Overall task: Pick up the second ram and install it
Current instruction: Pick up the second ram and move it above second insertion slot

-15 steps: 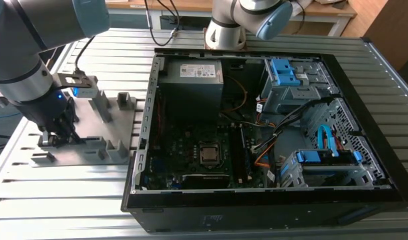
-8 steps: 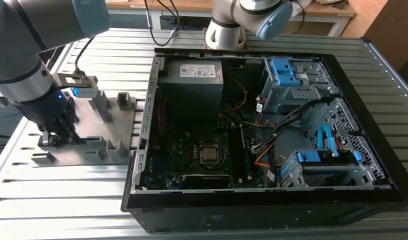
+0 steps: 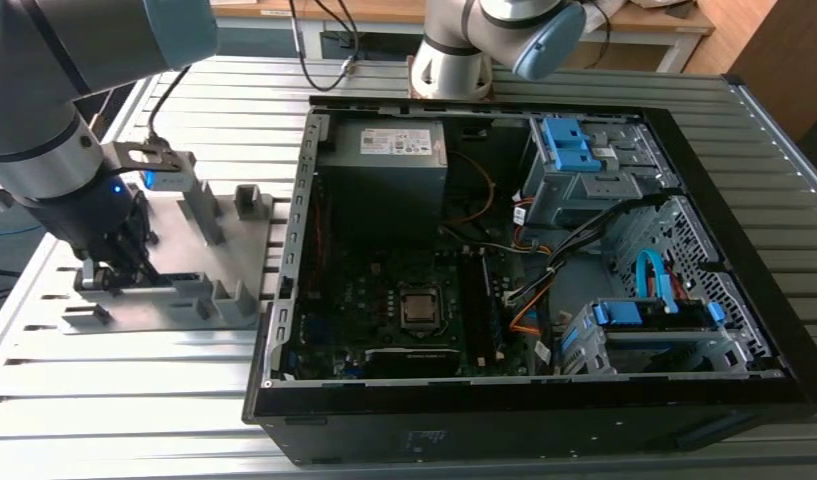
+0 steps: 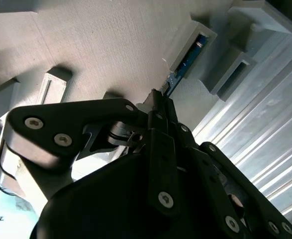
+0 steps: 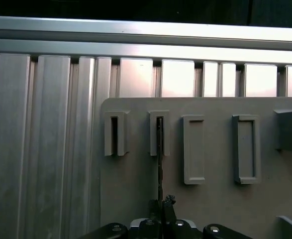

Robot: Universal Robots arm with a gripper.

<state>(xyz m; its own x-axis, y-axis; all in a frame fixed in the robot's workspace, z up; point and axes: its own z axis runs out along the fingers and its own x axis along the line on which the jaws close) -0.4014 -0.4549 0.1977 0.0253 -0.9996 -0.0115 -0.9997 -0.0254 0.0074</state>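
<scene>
1. Exterior view: the gripper [image 3: 108, 272] is down on the grey fixture plate [image 3: 168, 262]. The plate lies on the slatted table [image 3: 115, 400] to the exterior view's left of the open computer case [image 3: 515, 430], well apart from the motherboard [image 3: 408, 300].
2. In the first wrist view the second ram [image 5: 159, 159] stands on its thin edge over the plate. Its far end sits in a slot block [image 5: 153, 134] and its near end reaches in between the fingertips.
3. The fingers [image 4: 163, 112] are drawn narrow on the flat faces of the board. No gap shows between pad and board, so I judge it pinched.
4. Its long axis runs straight from the gripper to the slot block, parallel to the plate. It shows edge-on as a thin dark line in the first wrist view and as a blue strip in the second wrist view.
5. Handling, as a judgement:
   - It is light, stiff along its length and thin, and it is fragile at the chips and the contact edge.
   - The flat faces are the place to hold, clear of the contacts.
   - Any twist while one end sits in the block could jam or flex it.
</scene>
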